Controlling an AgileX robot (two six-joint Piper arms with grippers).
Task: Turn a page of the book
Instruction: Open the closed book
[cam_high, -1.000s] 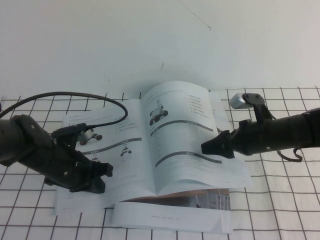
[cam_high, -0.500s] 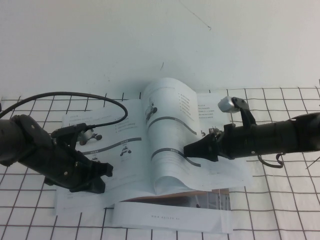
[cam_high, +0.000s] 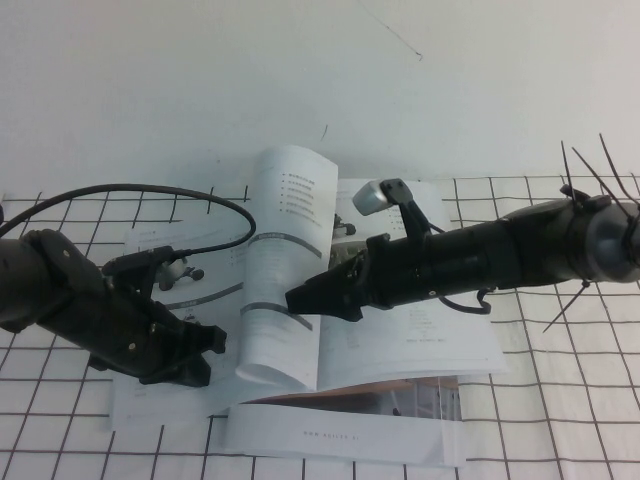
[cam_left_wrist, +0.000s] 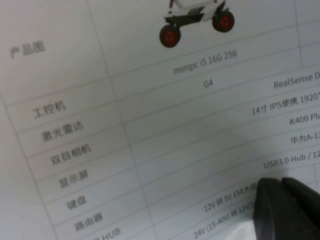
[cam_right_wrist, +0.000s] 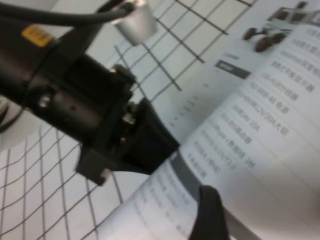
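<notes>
My right gripper (cam_high: 300, 299), fingers together as a wedge, props the page (cam_high: 285, 260) upright over the book (cam_high: 420, 340) spine, while my left gripper (cam_high: 195, 355), fingers together, pins the left half flat.

White book (cam_high: 400, 330), small grey text, dark grey bars, rover photos; the rover in the left wrist view has red wheel hubs. White page (cam_high: 283, 262), standing, two curved dark grey bars and a grey bullet list. White booklet (cam_high: 340, 438) with a brown and grey photo at the near edge, one line of tiny grey text. Black left gripper (cam_high: 200, 358) over the book's left side, black cable, yellow label on the arm in the right wrist view. Black right gripper (cam_high: 300, 298) at the page, silver knob. White worktop (cam_high: 560, 420), black grid lines near, plain white far.
</notes>
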